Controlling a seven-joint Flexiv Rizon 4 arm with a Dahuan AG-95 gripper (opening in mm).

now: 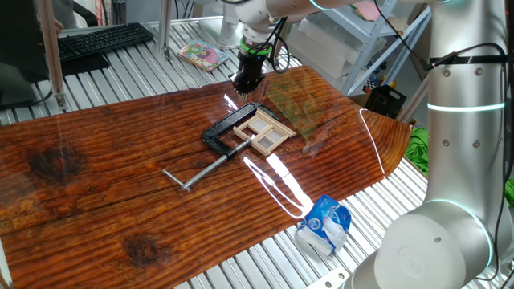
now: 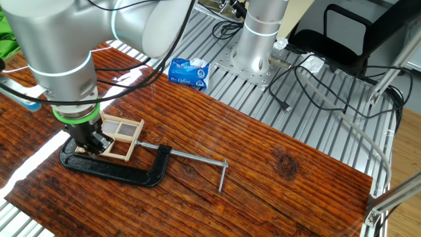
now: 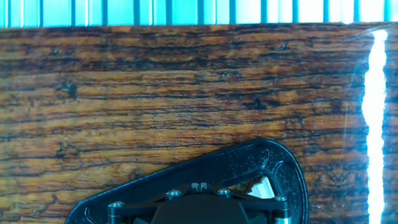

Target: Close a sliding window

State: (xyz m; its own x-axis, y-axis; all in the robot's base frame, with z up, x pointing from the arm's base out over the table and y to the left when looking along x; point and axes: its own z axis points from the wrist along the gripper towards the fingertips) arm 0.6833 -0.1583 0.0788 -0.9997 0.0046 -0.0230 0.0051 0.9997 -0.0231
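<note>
Gripper (image 1: 245, 80) at the end of a white arm, pointing straight down, hanging well above the far end of the sliding window (image 1: 263, 128). Fingertips dark and close together in one fixed view; in the other fixed view (image 2: 92, 141) well above the frame's near corner, not touching it. Impossible to tell whether spread or pressed together, though nothing seen pinched between them: in the hand view a black housing with small screws (image 3: 211, 211) at the bottom edge, no fingertips made out.

Sliding window: small, rectangular, light tan wood, pale panes parted by thin bars, lying flat near the middle of the tabletop, toward its far edge in one fixed view. Held in the mouth of a black metal C-clamp (image 2: 112, 168), the clamp's curved body wrapped around one end of the frame. Cast, slightly pebbled black surface with a rounded corner in the hand view (image 3: 273, 165). Long grey screw rod (image 1: 210, 166) running out from the clamp along the board, ending in a short crossbar handle (image 2: 223, 176).

Tabletop (image 1: 96, 193): dark reddish-brown wood plank, glossy, strongly ridged grain, a few knots, bright streaks of reflected light. Resting on a bed of ribbed silver metal slats (image 2: 316, 125).

Blue-and-white plastic packet (image 1: 325, 225) off the plank's near edge on the slats. Black keyboard (image 1: 100, 40) beyond the far left corner. Loose black cables (image 2: 309, 72) on the slats near the arm's silver base.
</note>
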